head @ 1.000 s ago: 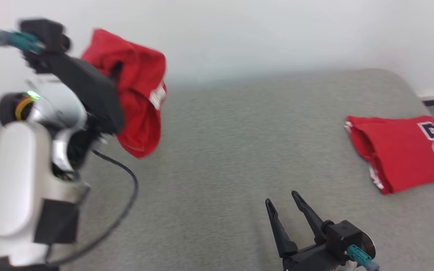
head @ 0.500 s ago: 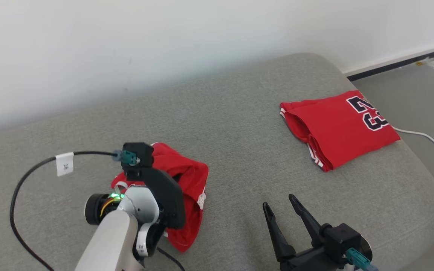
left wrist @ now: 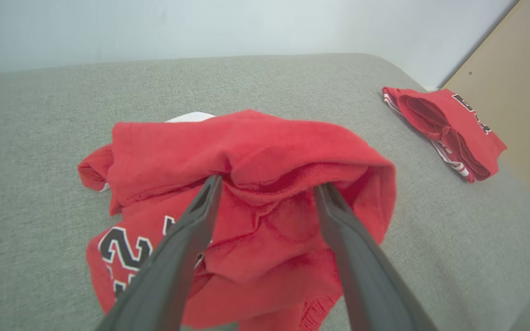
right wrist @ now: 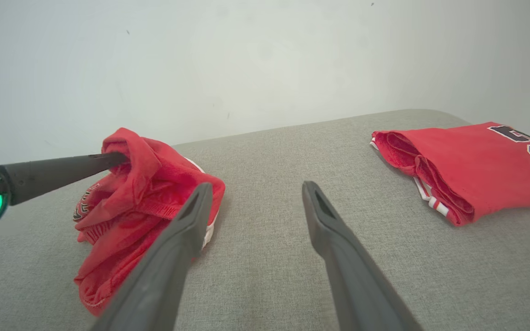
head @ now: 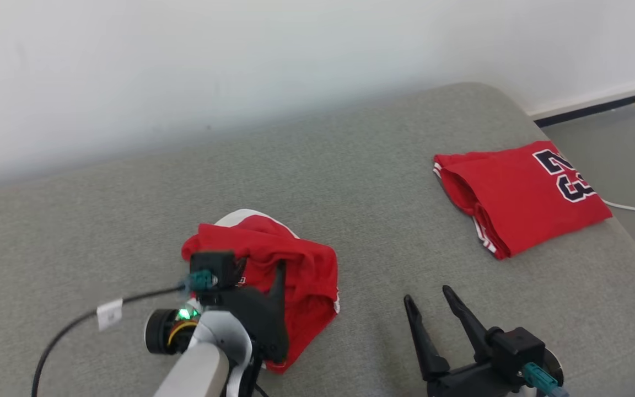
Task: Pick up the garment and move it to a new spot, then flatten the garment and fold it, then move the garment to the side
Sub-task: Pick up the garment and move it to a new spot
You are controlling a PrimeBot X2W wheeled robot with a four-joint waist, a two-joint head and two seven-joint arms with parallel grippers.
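Grey fabric bed (head: pixel 383 165) carrying two items; crumpled red garment (head: pixel 312 286) lying bunched near front left, white patch showing at far edge; folded red jersey (head: pixel 521 193) sitting well apart near right edge, number facing up

Garment (head: pixel 295 264), 7 o'clock: soft red knit cloth, matt, creased. Jersey (head: pixel 521 196), 3 o'clock: same matt red cloth. Cushion (head: pixel 378 165): grey woven fabric, coarse, matt. Fingers (right wrist: pixel 338 257): dark matt plastic. Forearm (head: pixel 196 369): pale glossy shell. Wall (head: pixel 240 55): smooth, matt white.
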